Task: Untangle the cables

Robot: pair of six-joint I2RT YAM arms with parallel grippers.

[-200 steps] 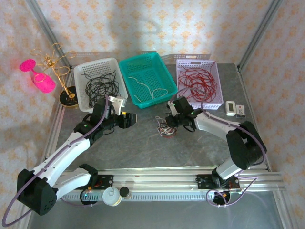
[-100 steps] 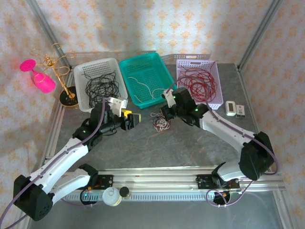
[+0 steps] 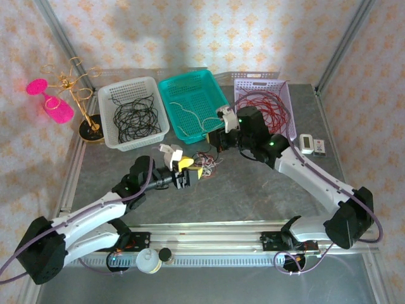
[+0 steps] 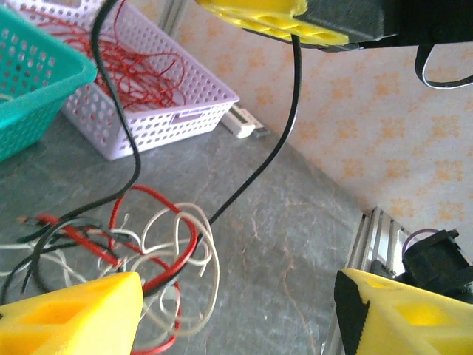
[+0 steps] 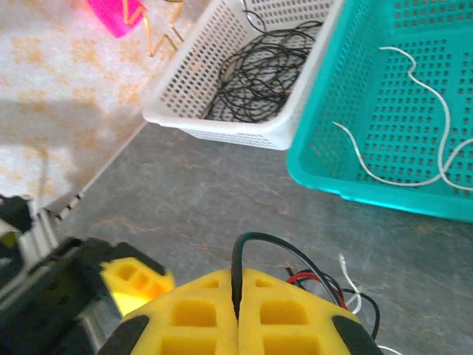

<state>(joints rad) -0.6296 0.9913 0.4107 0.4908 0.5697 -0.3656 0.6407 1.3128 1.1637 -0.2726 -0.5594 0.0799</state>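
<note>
The cables (image 3: 207,161) are a small knot of red, white and black wires on the grey table, in front of the teal basket. My right gripper (image 3: 219,139) hovers above and behind the knot, shut on a black cable (image 5: 235,266) that loops out between its yellow fingers (image 5: 199,310). That black cable (image 4: 275,144) hangs slack from the right gripper down into the knot (image 4: 151,248). My left gripper (image 4: 236,314) is open well above the table, just left of the knot (image 5: 329,285), whose loops lie beyond its left finger (image 4: 70,318).
Behind the knot stand three baskets: a white one (image 3: 126,83) with black cables, a teal one (image 3: 166,101) with a white cable, and a lilac one (image 3: 259,80) with red cables. A gold wire stand (image 3: 79,88) and pink glass (image 3: 56,106) are far left. A small white device (image 3: 313,144) lies at right.
My right gripper has shut on the black cable and risen toward the baskets, dragging the knot left. My left arm has swung right and nearer, up to the knot.
</note>
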